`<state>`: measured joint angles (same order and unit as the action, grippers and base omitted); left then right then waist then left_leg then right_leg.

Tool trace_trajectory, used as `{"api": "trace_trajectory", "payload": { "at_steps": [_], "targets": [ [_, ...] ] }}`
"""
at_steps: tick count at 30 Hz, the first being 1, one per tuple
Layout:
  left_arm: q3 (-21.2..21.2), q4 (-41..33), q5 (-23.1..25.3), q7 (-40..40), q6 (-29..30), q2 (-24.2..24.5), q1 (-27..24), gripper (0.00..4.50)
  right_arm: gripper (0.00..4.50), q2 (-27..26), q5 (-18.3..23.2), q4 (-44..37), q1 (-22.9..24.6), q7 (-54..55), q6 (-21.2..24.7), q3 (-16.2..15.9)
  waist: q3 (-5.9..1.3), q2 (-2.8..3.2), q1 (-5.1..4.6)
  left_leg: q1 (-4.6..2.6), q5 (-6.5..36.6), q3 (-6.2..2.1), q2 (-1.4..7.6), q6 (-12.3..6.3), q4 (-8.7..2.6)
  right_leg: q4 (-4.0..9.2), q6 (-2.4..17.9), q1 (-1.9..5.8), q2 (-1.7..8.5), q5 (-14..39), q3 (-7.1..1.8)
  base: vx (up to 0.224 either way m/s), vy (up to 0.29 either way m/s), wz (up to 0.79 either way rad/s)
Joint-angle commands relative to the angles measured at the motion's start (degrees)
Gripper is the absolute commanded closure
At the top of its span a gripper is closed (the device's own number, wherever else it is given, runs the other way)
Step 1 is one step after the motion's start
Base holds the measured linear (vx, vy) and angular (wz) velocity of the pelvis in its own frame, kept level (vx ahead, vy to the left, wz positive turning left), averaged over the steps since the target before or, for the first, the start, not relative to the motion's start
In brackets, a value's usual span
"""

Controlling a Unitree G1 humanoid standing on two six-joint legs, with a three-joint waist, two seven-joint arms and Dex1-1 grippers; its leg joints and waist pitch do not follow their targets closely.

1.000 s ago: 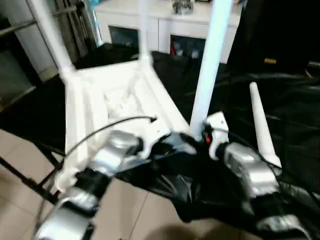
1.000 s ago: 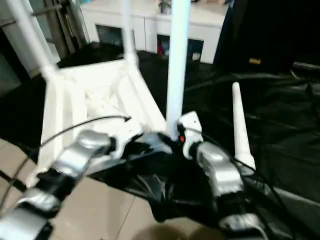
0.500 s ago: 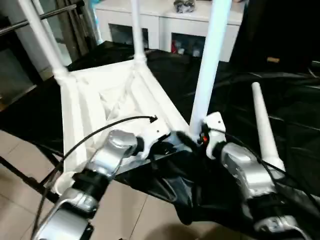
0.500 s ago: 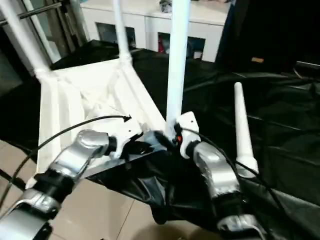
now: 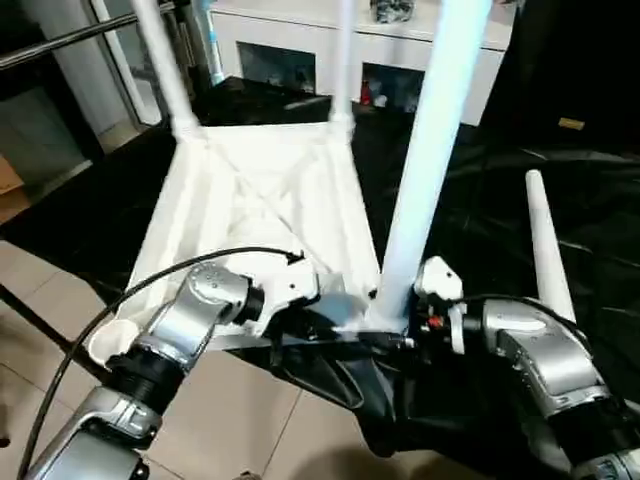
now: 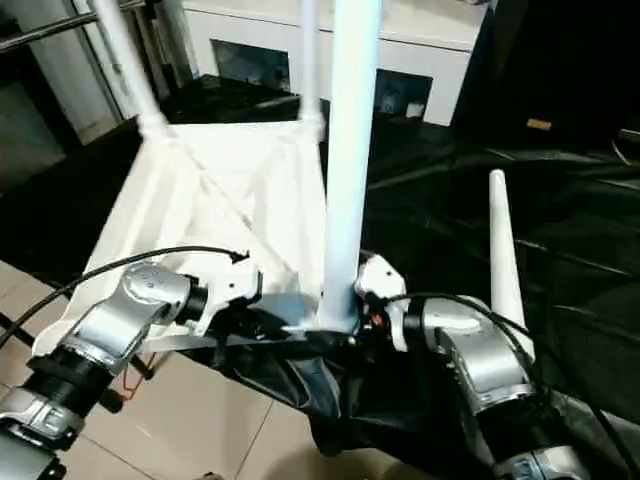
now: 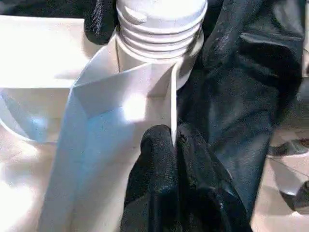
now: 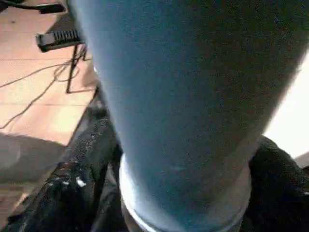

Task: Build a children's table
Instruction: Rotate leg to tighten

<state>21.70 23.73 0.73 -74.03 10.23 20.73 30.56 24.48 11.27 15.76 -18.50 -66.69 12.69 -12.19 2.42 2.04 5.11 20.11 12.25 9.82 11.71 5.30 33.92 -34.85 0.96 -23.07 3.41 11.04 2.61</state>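
Black sheeting covers the workbench where the upturned tabletop (image 5: 262, 195) lies. Left gripper (image 7: 174, 145), pinched shut on a rib, apparently steadies it while the right gripper (image 5: 400, 325) straddles the near-corner leg (image 5: 425, 150), threads partly exposed. Fourth leg (image 5: 548, 250) lies loose.

The white plastic rectangular tabletop (image 5: 262, 205) lies ribbed side up, its three upright white tapered tube legs (image 5: 430, 150) fencing it. The nearest leg rises directly before the right gripper (image 5: 392, 322), blocking it ahead. The left gripper (image 7: 174, 145), pinched on the tabletop's thin rim, has crumpled black sheeting (image 5: 470, 400) just beside it. Beyond the right gripper, a loose white tapered leg (image 5: 547, 250) lies on the sheeting, with bare cloth around.
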Motion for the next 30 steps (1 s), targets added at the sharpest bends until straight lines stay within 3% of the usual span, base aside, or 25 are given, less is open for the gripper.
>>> {"api": "trace_trajectory", "payload": {
  "at_steps": [1,7,13,16,17,19,20,21,23,24,28,29,30],
  "targets": [
    [1.5,-2.2,-1.3,-1.8,-1.0,-0.7,0.3,4.50,1.07,-0.5,0.5,-1.7,0.4,-1.5,0.8,-2.2,-3.20,-0.25,-0.16,0.10,6.5,-0.07,1.43,-3.94,-3.76,3.83,13.6,3.28,3.92,6.3,-2.32,0.000,0.000,0.00],
    [1.6,-2.3,-1.4,-2.5,-1.2,-0.3,0.1,4.50,1.67,-1.3,1.4,-2.6,1.2,-1.5,1.9,-2.1,-3.31,-0.29,-0.09,0.16,5.8,-0.11,1.40,-3.77,-3.69,3.60,13.7,3.37,3.91,4.8,-2.27,0.000,0.000,0.00],
    [0.3,-1.7,-1.0,2.0,1.4,-2.4,0.3,4.50,1.76,-3.9,0.9,-2.5,2.4,3.4,3.0,-1.6,-3.13,-0.15,-0.20,0.12,7.0,-0.11,1.33,-3.07,-3.87,3.92,13.3,3.29,3.93,7.1,-2.25,0.000,0.000,0.00],
    [-1.5,0.3,-0.2,9.0,3.7,-5.8,1.7,4.50,1.76,-8.1,-2.7,2.1,0.8,14.4,2.3,0.3,-2.89,-0.05,-0.47,0.02,8.7,-0.10,1.26,-1.94,-4.01,4.44,12.4,3.09,4.02,11.0,-2.33,0.000,0.000,0.00],
    [-2.0,1.1,0.1,11.4,4.5,-7.1,2.2,4.50,1.76,-9.7,-4.0,4.0,0.1,18.6,2.5,1.1,-2.61,-0.11,-0.90,-0.18,11.1,-0.16,0.98,-0.68,-4.26,4.98,11.2,2.90,4.02,16.9,-2.15,0.000,0.000,0.00],
    [-2.5,2.5,0.7,14.9,5.6,-8.9,3.0,4.50,1.76,-12.0,-5.2,6.8,-0.9,24.4,2.7,2.3,-2.67,-0.30,-1.30,0.05,11.4,-0.41,0.85,-0.09,-4.42,5.21,9.6,3.20,4.04,20.3,-2.03,0.000,0.000,0.00],
    [-2.8,3.5,1.2,17.3,6.1,-10.1,3.5,4.50,1.77,-13.4,-5.6,8.3,-1.5,27.7,3.0,3.2,-2.55,-0.25,-1.82,-0.05,11.8,-0.37,0.80,0.08,-4.41,5.45,9.1,2.80,3.96,21.4,-2.12,0.000,0.000,0.00],
    [-3.1,4.3,1.4,18.8,6.4,-10.8,3.9,4.50,1.77,-14.3,-5.6,8.9,-1.7,29.0,3.2,3.5,-2.66,-0.37,-2.07,0.10,11.9,-0.49,0.69,-0.05,-4.37,5.59,8.6,3.07,4.00,22.3,-2.03,0.000,0.000,0.00],
    [-3.8,6.4,2.0,23.2,7.2,-13.2,5.0,4.50,1.77,-17.6,-5.6,10.8,-2.6,34.5,4.7,4.7,-2.64,-0.25,-2.33,-0.15,11.6,-0.35,0.69,-0.48,-4.24,5.71,8.6,2.55,3.87,21.7,-2.21,0.000,0.000,0.00],
    [-3.9,7.0,2.1,24.5,7.5,-14.0,5.4,4.50,1.77,-18.9,-5.9,11.7,-3.1,37.0,5.2,5.1,-2.72,-0.61,-2.37,-0.03,11.5,-0.38,0.59,-0.71,-4.21,5.76,8.4,2.76,3.82,22.1,-2.12,0.000,0.000,0.00],
    [-4.2,7.4,2.8,26.4,8.0,-16.2,5.8,4.50,1.77,-22.4,-8.1,14.2,-4.2,42.3,4.2,5.0,-2.67,-0.41,-2.42,0.17,11.1,-0.45,0.71,-0.94,-4.40,5.76,8.0,2.65,3.90,21.9,-2.12,0.000,0.000,0.00],
    [-4.1,7.3,2.8,26.2,7.9,-16.3,5.7,4.50,1.21,-22.6,-8.0,14.3,-4.3,42.3,4.0,5.0,-2.65,-0.38,-2.48,0.22,11.3,-0.47,0.71,-1.01,-4.45,5.80,7.9,2.67,3.90,22.0,-2.12,0.000,0.000,0.00],
    [-4.0,7.2,2.8,26.0,7.7,-16.3,5.7,4.50,1.21,-22.8,-8.0,14.5,-4.3,42.4,3.8,5.1,-2.63,-0.36,-2.50,0.10,11.9,-0.48,0.75,-1.01,-4.49,5.83,7.8,2.55,3.90,22.1,-2.15,0.000,0.000,0.00]
  ]
}}
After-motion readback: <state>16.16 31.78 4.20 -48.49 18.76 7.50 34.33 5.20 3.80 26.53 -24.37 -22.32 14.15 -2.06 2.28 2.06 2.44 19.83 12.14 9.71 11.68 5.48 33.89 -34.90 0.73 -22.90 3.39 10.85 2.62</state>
